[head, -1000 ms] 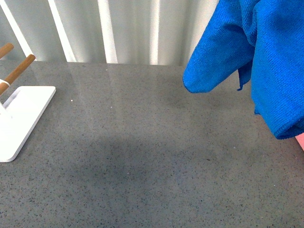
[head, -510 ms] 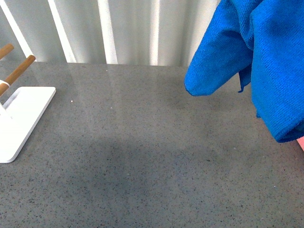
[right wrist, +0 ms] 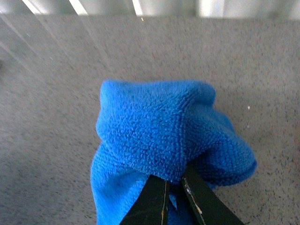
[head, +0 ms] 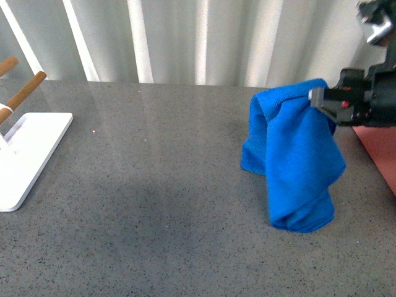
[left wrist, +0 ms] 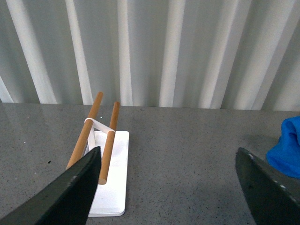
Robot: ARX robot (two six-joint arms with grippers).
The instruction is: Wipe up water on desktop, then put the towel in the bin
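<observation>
Grey desktop (head: 154, 216) holds a white peg stand (head: 31, 148); right jaws pinch towel (head: 297, 167), left jaws spread.

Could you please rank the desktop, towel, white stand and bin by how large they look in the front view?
Largest to smallest:
desktop
towel
white stand
bin
The frame crops stand and bin.

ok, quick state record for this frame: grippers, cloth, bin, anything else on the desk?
right gripper: shut on the bright blue microfibre towel, pinching its top fold
left gripper: open, empty, over the speckled grey stone-like desktop
towel: hangs bunched from the right gripper, lower end apparently touching the desktop
bin: salmon-pink straight-walled container, partly in view at the front view's right edge, right of the towel
other: flat white stand with wooden pegs, far left
water: no puddle discernible
</observation>
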